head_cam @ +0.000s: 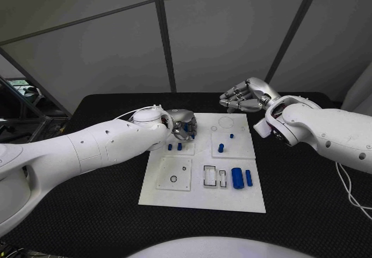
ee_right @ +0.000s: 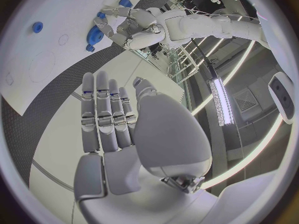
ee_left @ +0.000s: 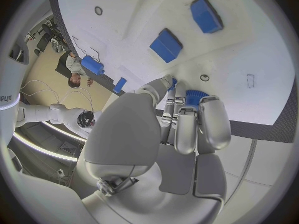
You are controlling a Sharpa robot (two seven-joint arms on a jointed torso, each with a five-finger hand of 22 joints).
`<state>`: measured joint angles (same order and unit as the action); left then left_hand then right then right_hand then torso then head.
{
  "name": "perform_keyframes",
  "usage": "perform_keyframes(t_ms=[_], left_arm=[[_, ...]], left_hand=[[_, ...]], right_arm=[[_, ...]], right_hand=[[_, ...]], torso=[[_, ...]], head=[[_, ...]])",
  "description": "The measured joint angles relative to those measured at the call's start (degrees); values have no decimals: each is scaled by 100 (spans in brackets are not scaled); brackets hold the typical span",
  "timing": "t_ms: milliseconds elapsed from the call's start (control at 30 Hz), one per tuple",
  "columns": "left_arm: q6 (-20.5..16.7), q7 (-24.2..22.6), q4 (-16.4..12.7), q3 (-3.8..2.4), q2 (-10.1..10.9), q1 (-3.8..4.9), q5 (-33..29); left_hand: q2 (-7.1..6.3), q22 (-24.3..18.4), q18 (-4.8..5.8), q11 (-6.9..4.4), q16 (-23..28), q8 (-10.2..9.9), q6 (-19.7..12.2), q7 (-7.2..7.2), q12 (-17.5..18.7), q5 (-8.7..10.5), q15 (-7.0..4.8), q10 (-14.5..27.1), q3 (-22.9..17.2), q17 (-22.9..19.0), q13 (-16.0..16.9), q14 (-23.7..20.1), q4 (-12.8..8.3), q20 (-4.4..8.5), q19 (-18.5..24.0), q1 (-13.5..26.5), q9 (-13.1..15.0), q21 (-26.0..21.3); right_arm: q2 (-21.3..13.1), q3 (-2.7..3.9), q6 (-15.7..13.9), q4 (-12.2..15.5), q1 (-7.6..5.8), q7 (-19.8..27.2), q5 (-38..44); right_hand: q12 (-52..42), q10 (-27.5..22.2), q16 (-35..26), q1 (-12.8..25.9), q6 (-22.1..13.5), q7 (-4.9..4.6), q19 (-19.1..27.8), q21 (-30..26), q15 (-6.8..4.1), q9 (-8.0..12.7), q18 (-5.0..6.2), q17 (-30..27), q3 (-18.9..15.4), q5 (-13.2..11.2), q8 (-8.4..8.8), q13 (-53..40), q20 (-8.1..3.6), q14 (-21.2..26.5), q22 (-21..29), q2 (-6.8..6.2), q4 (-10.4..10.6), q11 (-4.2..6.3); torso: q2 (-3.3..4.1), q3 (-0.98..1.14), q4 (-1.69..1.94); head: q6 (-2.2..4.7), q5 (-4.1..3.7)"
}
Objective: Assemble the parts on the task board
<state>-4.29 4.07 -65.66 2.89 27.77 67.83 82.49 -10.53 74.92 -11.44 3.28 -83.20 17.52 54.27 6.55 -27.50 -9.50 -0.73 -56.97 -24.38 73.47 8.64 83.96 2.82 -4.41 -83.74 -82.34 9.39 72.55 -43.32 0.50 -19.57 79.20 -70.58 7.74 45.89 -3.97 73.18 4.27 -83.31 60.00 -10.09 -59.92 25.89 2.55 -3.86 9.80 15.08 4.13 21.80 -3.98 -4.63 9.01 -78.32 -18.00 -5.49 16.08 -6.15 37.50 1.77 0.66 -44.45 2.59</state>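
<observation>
Blue gear part [ee_left: 195, 96] sits pinched at the fingertips of my left hand [head_cam: 180, 124], over the task board [head_cam: 203, 199] near its far left corner. My right hand [head_cam: 247, 95] hovers past the far edge, fingers straight together, holding nothing.

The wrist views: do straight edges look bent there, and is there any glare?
Left wrist view: the task board edge curves strongly, no strong glare. Right wrist view: the board bends too, and a ceiling light strip glares brightly. Head view: board edges stay straight.
</observation>
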Motion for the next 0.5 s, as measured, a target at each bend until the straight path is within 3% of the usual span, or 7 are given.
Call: perform_keyframes(t_ms=[500], left_arm=[[-47, -68, -13, -1, 34, -20, -13]], left_hand=[[123, 0, 0, -31, 0, -59, 267, -1, 138, 23, -41, -318, -254, -39, -86, -1, -110, 0, 0, 12, -18, 46]], right_arm=[[12, 0, 1, -8, 0, 2, 0]], right_hand=[[0, 0, 3, 0, 0, 0, 0, 0, 0, 0, 0, 1, 0, 0, 0, 0, 0, 0, -1, 0, 0, 0]], torso=[[-6, 0, 4]], head=[[5, 16]])
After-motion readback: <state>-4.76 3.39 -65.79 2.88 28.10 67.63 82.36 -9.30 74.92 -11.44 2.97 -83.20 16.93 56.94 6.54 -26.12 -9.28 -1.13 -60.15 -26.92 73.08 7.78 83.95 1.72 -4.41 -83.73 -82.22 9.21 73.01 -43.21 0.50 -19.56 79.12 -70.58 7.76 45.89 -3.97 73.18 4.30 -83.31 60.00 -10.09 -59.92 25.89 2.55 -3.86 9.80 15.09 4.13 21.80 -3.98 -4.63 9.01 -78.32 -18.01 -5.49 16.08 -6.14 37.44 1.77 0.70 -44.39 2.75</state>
